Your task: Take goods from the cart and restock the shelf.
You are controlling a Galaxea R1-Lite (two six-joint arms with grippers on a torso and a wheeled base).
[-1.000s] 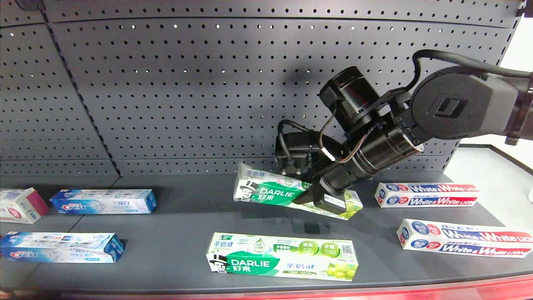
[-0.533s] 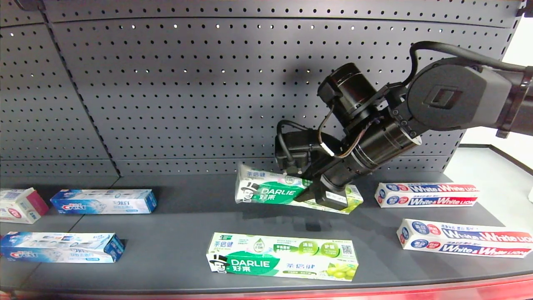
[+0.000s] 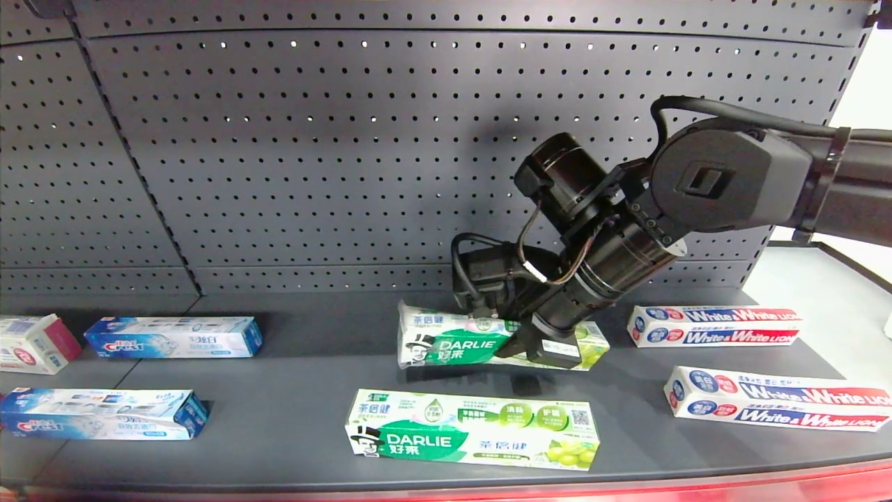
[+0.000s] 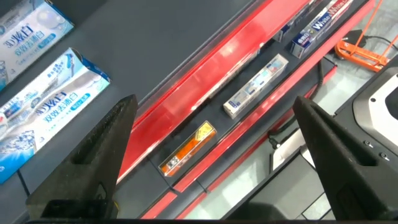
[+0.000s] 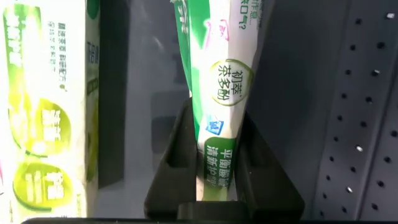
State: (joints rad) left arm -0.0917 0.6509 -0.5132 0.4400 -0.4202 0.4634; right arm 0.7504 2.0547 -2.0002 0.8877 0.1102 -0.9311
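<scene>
Behind the front green toothpaste box (image 3: pixel 472 429), a second green box (image 3: pixel 446 341) is held clamped in the right gripper (image 3: pixel 538 346), low at the shelf (image 3: pixel 293 411). Placing is judged underway. Next, it must be laid flat and released.

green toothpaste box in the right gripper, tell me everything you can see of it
The green toothpaste box is a long cardboard carton, green and white, with a picture of green fruit at its right end. It lies nearly level, lengthways along the dark shelf, close to the pegboard back and behind a matching box. The right gripper is shut on it right of its middle, pinching its two broad faces. Whether its lower edge touches the shelf I cannot tell.
</scene>
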